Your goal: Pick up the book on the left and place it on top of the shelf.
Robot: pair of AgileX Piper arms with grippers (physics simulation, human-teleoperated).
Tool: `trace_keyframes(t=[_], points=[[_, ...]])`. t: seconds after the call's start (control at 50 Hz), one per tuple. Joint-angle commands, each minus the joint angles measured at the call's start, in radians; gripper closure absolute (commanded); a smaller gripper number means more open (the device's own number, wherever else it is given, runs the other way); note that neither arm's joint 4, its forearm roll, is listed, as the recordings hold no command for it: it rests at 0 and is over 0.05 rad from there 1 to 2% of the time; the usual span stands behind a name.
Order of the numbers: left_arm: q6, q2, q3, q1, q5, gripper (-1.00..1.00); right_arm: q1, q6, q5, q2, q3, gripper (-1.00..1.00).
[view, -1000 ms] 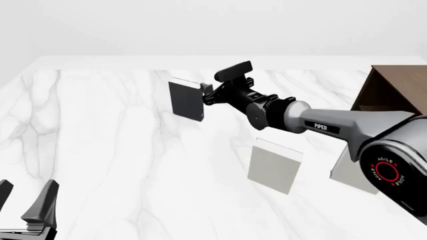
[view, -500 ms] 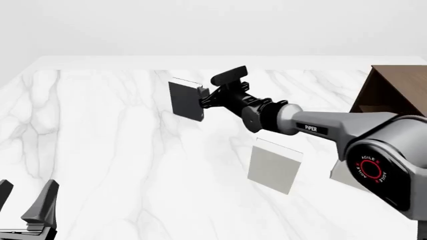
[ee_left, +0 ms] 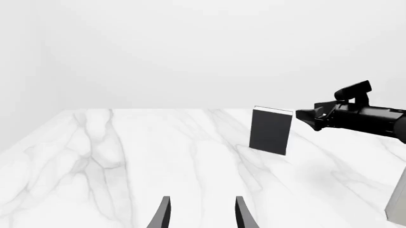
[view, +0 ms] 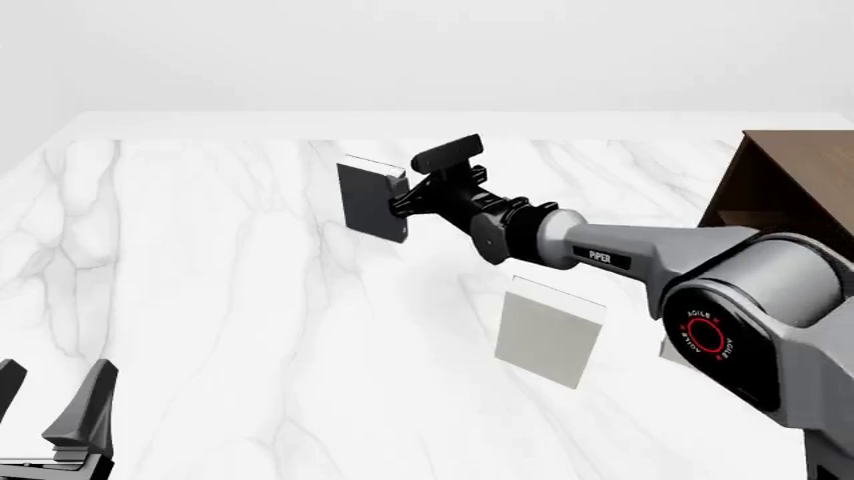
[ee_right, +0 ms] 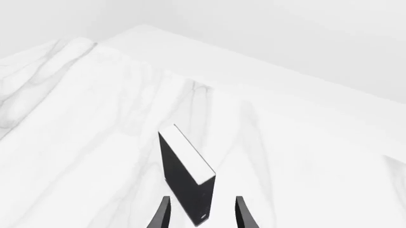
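Observation:
The book, black with a pale page edge, stands upright on the white marble table toward the far middle. My right gripper is open at the book's right edge. In the right wrist view the book reaches in between the two fingertips, with a gap on each side. The left wrist view shows the book with the right gripper just beside it. The dark brown shelf stands at the right edge. At the near left corner my left gripper is open with nothing in it.
A light grey-white book stands in the near middle, below the right arm. A second one is partly hidden behind the arm's base, in front of the shelf. The left wrist view catches a grey book edge.
The right gripper has moved left toward the book, and its fingers now straddle the book's right edge. The book and the left arm have not moved.

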Motion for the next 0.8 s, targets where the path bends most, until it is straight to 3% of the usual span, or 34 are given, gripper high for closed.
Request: trace_keyframes(t=[0.02, 0.8], points=[[0.000, 0.000, 0.000, 0.000, 0.000, -1.00, 0.006, 0.004, 0.006, 0.033, -0.038, -1.00], [0.000, 0.000, 0.000, 0.000, 0.000, -1.00, 0.004, 0.024, 0.027, 0.148, -0.137, -1.00]])
